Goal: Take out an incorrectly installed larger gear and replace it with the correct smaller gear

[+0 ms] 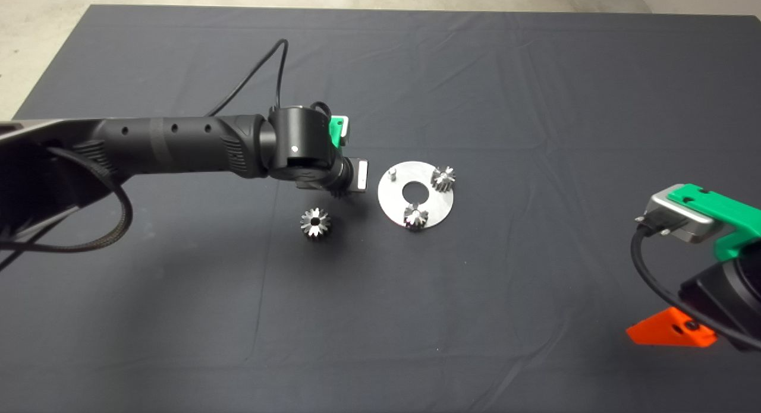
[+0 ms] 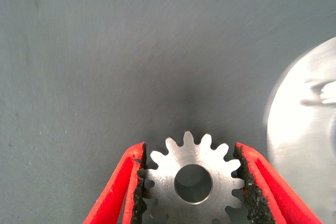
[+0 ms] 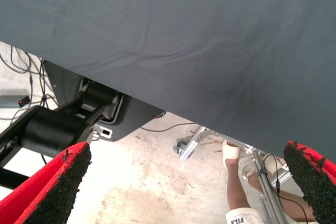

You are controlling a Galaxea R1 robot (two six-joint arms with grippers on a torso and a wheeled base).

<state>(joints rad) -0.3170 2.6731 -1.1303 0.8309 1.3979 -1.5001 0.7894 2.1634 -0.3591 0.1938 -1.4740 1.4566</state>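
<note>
My left gripper (image 2: pixel 191 150) is shut on the smaller gear (image 2: pixel 168 174), a steel gear with short teeth and a pale flat face around its bore. In the head view the left gripper (image 1: pixel 340 193) hangs under its wrist just left of the round silver plate (image 1: pixel 395 208). The larger gear (image 1: pixel 315 223), shiny and star-like, lies on the mat below the left wrist and apart from the plate. The plate carries two small gears (image 1: pixel 443 178) (image 1: pixel 415 216) and one bare peg (image 1: pixel 392 175). My right gripper (image 1: pixel 672 333) is parked at the lower right, open and empty.
The plate's edge (image 2: pixel 299 150) shows blurred beside the held gear in the left wrist view. The right wrist view shows the mat's edge, the robot base, the floor and a person's leg (image 3: pixel 233 192) with a shoe.
</note>
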